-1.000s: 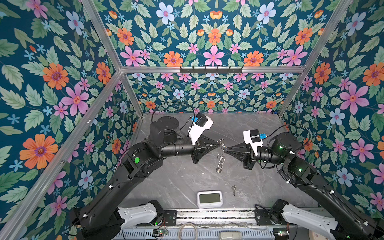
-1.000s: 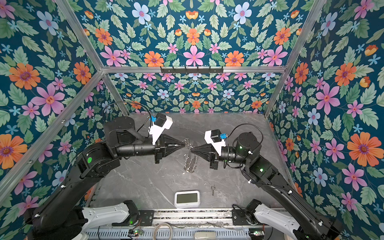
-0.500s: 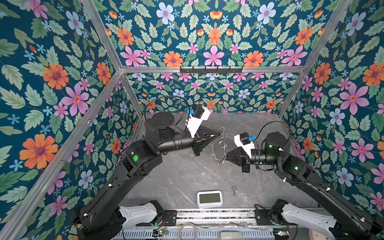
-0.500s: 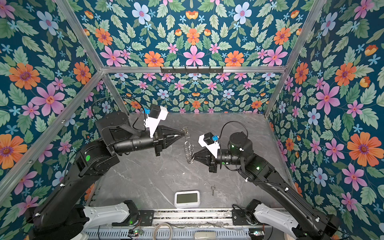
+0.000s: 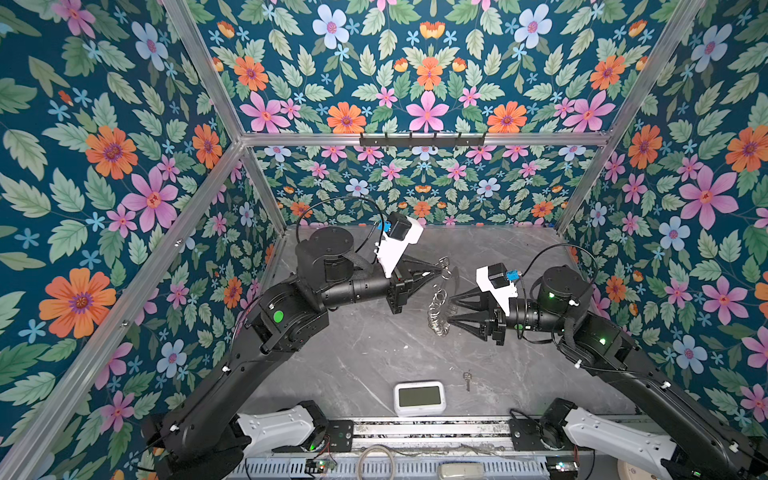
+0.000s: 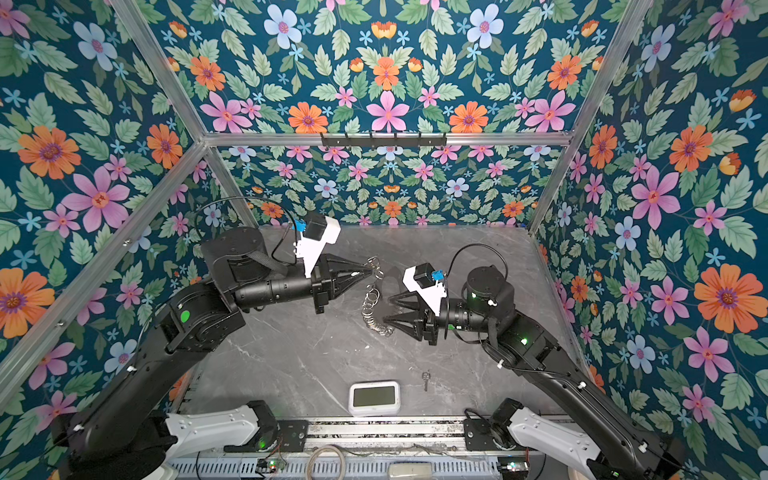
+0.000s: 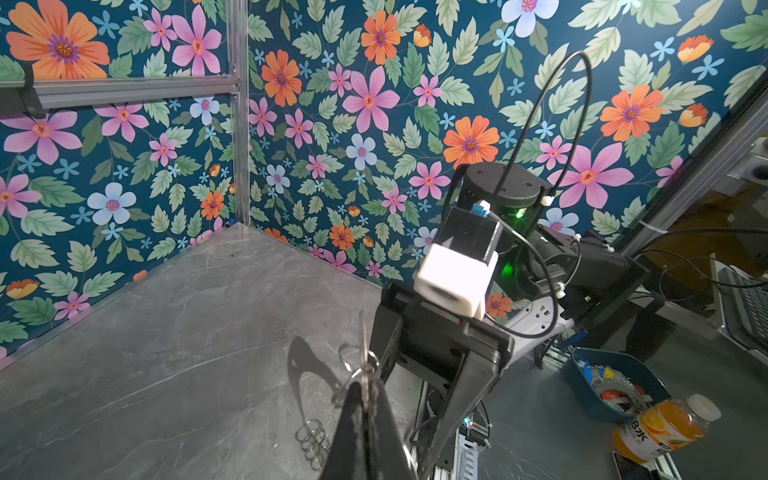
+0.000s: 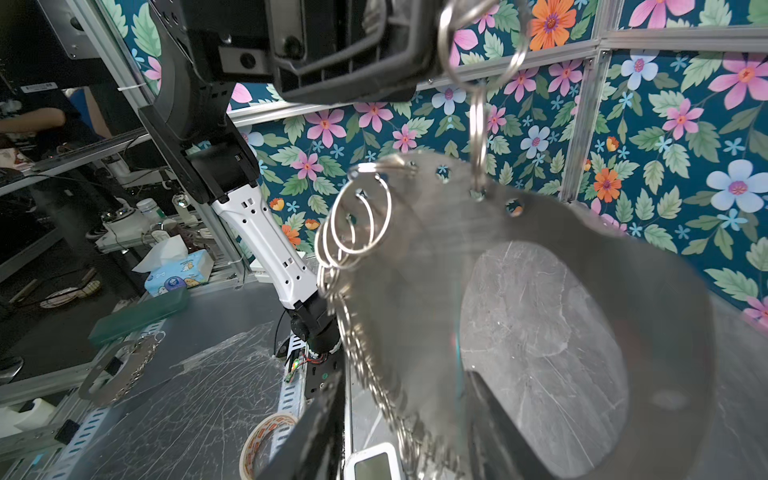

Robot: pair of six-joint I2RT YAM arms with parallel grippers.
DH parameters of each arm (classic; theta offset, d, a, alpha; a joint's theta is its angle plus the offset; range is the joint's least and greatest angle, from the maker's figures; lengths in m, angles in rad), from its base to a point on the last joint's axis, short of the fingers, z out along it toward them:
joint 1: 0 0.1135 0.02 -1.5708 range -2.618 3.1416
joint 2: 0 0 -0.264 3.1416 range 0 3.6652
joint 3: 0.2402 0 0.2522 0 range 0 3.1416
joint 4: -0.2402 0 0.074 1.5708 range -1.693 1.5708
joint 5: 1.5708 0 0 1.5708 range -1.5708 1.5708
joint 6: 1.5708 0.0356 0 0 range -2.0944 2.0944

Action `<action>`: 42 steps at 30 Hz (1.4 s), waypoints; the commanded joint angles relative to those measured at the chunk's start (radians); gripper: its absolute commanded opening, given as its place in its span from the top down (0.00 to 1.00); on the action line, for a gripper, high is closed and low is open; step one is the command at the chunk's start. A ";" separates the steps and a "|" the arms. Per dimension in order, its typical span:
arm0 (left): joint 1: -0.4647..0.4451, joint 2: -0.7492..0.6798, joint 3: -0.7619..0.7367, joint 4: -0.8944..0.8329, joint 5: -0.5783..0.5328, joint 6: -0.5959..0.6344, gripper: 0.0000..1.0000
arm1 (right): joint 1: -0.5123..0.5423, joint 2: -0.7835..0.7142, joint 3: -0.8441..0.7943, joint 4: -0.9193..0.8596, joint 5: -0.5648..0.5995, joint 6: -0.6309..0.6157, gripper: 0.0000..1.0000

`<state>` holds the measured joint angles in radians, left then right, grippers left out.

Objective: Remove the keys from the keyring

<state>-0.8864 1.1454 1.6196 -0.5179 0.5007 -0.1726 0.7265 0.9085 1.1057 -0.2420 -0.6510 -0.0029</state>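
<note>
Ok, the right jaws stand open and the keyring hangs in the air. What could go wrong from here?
1. The keyring hangs from the shut left gripper alone, by its top end. If that small pinch slips, it may fall onto the table.
2. It looks blurred in the right wrist view, so it is probably swinging. The right gripper could shut its jaws on the wrong rings or miss.

**Colours and patterns in the cell**

Walls (image 5: 124, 174) are dark teal with a floral print: orange, pink and pale-blue flowers, green leaves. Tabletop (image 5: 365, 357) is grey marble with pale veins. Keyring (image 8: 540, 232) is a grey metal plate edged with silver rings. Loose key (image 5: 468, 379) is silver-grey. Clock (image 5: 419, 398) is white with a grey-green screen. Left arm (image 5: 232, 374) and right arm (image 5: 631, 374) are black.
</note>
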 commanded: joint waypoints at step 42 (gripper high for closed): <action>0.000 -0.029 -0.092 0.150 0.052 -0.026 1.00 | 0.001 0.083 0.119 0.139 0.117 0.025 0.70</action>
<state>-0.8875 1.1229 1.5253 -0.4335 0.5495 -0.1967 0.7265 0.9924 1.2194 -0.1116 -0.5148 0.0216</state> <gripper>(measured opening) 0.049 0.306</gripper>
